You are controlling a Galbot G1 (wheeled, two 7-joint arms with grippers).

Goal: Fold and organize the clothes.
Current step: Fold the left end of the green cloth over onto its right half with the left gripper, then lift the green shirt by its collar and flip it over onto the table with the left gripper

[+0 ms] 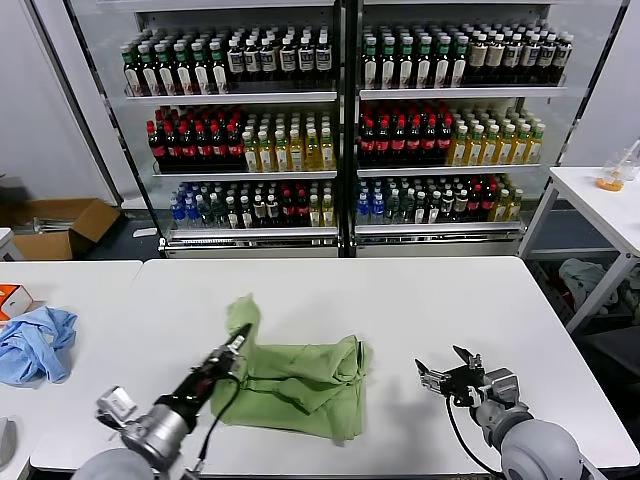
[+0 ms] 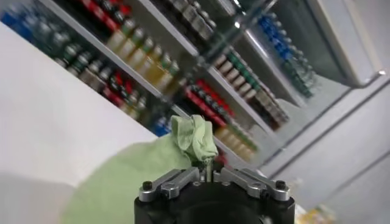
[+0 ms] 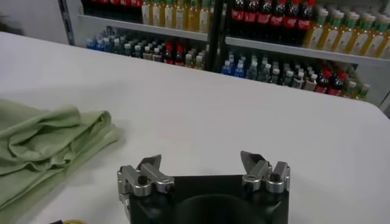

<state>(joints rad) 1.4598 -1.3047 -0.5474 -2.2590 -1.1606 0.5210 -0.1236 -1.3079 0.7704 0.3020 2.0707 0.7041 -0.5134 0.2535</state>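
The clothes, a light green shirt [image 1: 300, 385], lie crumpled on the white table [image 1: 400, 300] at the front middle. My left gripper [image 1: 241, 336] is shut on a corner of this fabric and holds it lifted above the table at the shirt's left side. In the left wrist view the pinched green tip [image 2: 194, 137] sticks up between the shut jaws of the left gripper [image 2: 207, 172]. My right gripper [image 1: 445, 375] rests low over the table to the right of the shirt, open and empty. The right wrist view shows the right gripper [image 3: 200, 163] and the shirt's folds [image 3: 49, 146] off to one side.
A light blue cloth [image 1: 35, 342] lies on the left table beside an orange box [image 1: 12, 298]. Behind the table stands a glass-fronted cooler [image 1: 340, 130] full of bottles. A second white table [image 1: 610, 205] with a small container stands at the right.
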